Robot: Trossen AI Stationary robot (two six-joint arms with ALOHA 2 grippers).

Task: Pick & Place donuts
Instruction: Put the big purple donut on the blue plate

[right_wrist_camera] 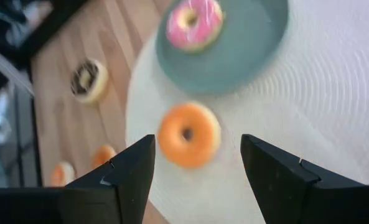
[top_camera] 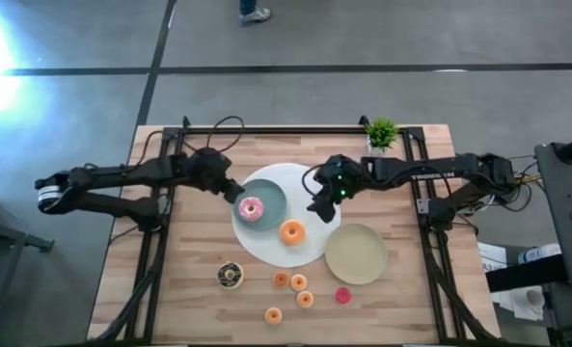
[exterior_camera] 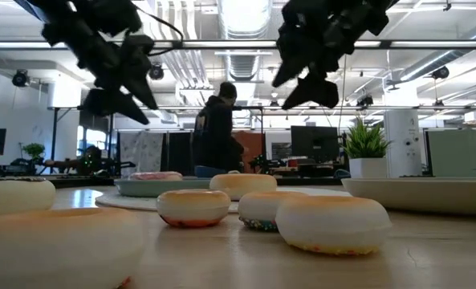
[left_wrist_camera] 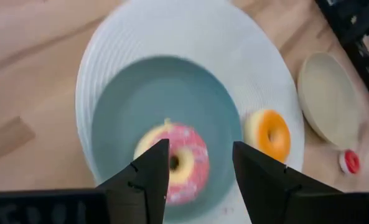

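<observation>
Wooden surface (top_camera: 189,289) seen from above: a white plate (top_camera: 310,253) lies near the middle with a teal plate (top_camera: 271,198) on its left part and a beige plate (top_camera: 356,253) toward the right edge. A pink donut (top_camera: 252,209) sits in the teal plate, an orange donut (top_camera: 292,232) on the white one, and a brown donut (top_camera: 231,275) with several small ones lies near the front edge. The left gripper (top_camera: 233,193) hangs beside the pink donut; the right gripper (top_camera: 320,209) hangs above the white plate.

Low view: both grippers are well clear of the surface, holding nothing.

Left wrist view: the fingers (left_wrist_camera: 150,171) are part open and empty, the pink donut between them below.

Right wrist view: its fingers (right_wrist_camera: 131,168) are part open and empty too, straddling the orange donut.

One of the small donuts near the front edge looks like the next pick: I would move over it, lower straight down, keep the ring centred, and close only once the tips near the surface.
</observation>
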